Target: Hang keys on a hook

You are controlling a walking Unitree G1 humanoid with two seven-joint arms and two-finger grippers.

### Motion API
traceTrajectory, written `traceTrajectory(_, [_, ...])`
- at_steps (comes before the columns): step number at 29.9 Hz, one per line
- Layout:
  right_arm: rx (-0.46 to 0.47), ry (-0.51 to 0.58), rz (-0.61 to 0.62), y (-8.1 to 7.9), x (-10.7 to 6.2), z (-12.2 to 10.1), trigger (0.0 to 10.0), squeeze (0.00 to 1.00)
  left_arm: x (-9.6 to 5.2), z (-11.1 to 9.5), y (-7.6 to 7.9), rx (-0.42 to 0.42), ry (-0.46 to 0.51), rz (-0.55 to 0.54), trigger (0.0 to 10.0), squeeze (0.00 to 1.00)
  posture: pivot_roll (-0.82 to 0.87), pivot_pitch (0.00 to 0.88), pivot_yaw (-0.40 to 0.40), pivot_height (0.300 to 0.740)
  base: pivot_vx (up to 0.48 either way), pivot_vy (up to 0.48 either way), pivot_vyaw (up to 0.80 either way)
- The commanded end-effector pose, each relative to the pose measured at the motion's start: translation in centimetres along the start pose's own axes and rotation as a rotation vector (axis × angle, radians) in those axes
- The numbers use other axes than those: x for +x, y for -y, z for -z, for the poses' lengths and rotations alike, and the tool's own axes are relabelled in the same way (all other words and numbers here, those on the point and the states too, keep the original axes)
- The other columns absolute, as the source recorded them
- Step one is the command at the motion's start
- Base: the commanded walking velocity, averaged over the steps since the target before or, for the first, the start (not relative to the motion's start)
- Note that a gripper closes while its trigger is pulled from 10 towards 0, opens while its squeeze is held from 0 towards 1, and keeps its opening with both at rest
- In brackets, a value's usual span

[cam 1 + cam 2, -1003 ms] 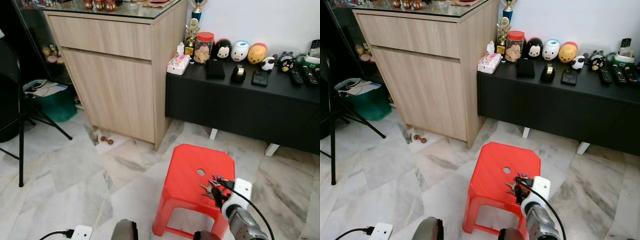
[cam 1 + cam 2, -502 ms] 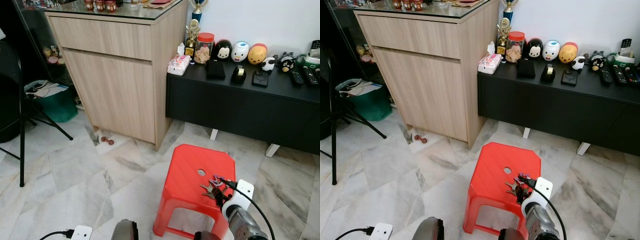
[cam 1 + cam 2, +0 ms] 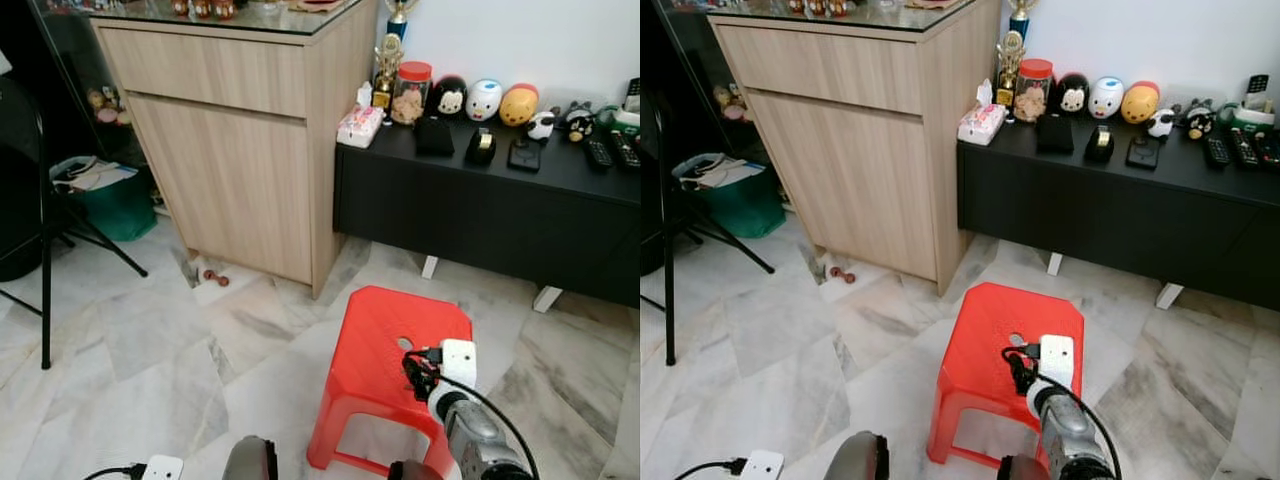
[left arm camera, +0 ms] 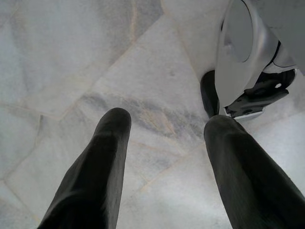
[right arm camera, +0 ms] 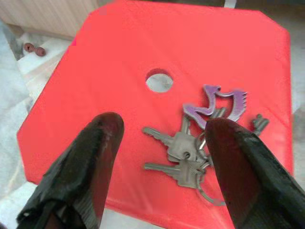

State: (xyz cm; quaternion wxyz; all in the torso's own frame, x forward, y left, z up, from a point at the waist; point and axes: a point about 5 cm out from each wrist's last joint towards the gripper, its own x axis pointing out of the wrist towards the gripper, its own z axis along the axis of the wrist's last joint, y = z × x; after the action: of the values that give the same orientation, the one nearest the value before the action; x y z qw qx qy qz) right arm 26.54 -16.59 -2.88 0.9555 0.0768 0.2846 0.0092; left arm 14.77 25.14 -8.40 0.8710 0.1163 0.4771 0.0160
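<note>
A bunch of silver keys (image 5: 188, 155) with a purple fob (image 5: 221, 102) lies flat on the seat of a red plastic stool (image 3: 385, 335), close to the seat's round hole (image 5: 159, 80). My right gripper (image 5: 164, 126) hovers open just above the seat, one black finger on each side of the keys and not touching them. In the left eye view the right gripper (image 3: 417, 373) covers the keys, with its white wrist camera box (image 3: 458, 360) behind it. My left gripper (image 4: 167, 129) hangs idle and open over the marble floor.
A tall wooden cabinet (image 3: 230, 150) stands behind the stool on the left, and a low black sideboard (image 3: 480, 210) with toys and a jar on the right. A green bin (image 3: 110, 205) and a black folding chair (image 3: 45, 270) are far left. The white box at the bottom left is my left wrist camera.
My right gripper has moved left and forward over the stool seat, so it now covers the keys in the head views. The keys have not moved. The camera has shifted slightly.
</note>
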Motion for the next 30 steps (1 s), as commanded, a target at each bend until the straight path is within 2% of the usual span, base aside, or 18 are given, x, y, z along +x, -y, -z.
traceTrajectory(1, [-0.013,0.026,0.015,0.3,0.0,-0.3,10.0,0.0,0.0,-0.1,-0.1,0.005,0.004,-0.005,10.0,0.0,0.05,0.023,-0.024,0.631,0.0,0.0,0.8])
traceTrajectory(10, [-0.008,0.056,0.014,0.5,-0.1,-0.6,10.0,0.0,0.0,-0.2,-0.1,0.007,0.008,-0.006,10.0,0.0,0.05,0.017,-0.022,0.631,0.0,0.0,0.76])
traceTrajectory(19, [0.015,0.055,0.018,0.4,-0.1,-0.4,10.0,0.0,0.0,-0.2,-0.2,0.01,0.009,-0.007,10.0,0.0,0.06,0.017,-0.019,0.631,0.0,0.0,0.0])
traceTrajectory(23, [0.06,0.072,0.052,0.6,-0.2,-0.4,10.0,0.0,0.0,-0.2,-0.2,0.01,0.01,-0.006,10.0,0.0,0.06,0.016,-0.019,0.631,0.0,0.0,0.0])
traceTrajectory(30, [0.058,0.104,0.142,1.8,-0.3,-1.0,10.0,0.0,0.0,-0.3,-0.2,0.008,0.01,-0.005,10.0,0.0,0.06,0.014,-0.023,0.631,0.0,0.0,0.0])
